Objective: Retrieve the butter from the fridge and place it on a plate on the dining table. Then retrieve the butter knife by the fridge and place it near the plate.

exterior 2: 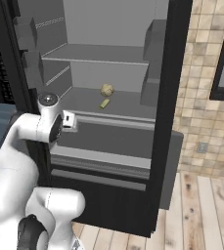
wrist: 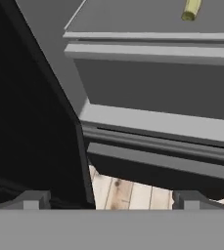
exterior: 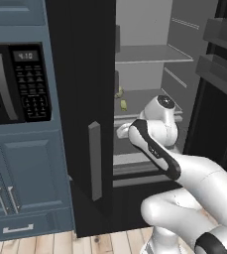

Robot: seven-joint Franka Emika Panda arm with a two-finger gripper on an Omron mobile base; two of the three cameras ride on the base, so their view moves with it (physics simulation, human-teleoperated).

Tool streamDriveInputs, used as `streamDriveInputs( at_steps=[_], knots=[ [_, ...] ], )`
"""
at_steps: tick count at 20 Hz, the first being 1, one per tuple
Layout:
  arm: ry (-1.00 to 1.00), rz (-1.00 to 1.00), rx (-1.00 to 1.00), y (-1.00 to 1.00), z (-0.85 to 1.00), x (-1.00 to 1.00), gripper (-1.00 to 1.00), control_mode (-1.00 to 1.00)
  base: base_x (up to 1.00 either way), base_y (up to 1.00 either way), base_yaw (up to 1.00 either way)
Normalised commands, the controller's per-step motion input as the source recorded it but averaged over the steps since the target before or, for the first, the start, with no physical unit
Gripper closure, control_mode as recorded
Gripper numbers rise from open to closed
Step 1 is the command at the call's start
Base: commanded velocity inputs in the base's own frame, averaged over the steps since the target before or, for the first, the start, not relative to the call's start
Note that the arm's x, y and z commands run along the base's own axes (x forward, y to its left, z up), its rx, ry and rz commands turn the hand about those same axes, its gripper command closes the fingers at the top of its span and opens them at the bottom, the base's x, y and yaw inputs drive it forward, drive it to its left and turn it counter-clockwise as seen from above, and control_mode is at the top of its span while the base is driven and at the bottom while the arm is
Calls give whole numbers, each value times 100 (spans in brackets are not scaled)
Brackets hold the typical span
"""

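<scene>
Claw (wrist: pixel 108 199) is spread wide with nothing between the tips, pointing at the lower front edge of the open fridge (exterior 2: pixel 172 73), just under the middle shelf (exterior 2: pixel 128 105). The butter (exterior 2: pixel 104 103) is lying on that shelf near its front edge, well clear of the fingers, with a small roundish tan lump (exterior 2: pixel 107 90) just behind it.

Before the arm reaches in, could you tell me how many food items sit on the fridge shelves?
2, both on the middle shelf: the butter near its front edge, and a round tan item just behind it. The partly open left door may hide others.
</scene>
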Motion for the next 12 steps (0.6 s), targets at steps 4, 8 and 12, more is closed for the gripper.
streamDriveInputs(
  at_steps=[4, 8, 12],
  knots=[
    [-6, -2, 0, 100, 0, 8, -100, -100, 0, 0, 0],
    [-3, 2, 0, 100, 0, -32, -100, -100, 0, 0, 0],
    [-4, 6, -2, 100, 0, -61, -100, -100, 0, 0, 0]
  ],
)
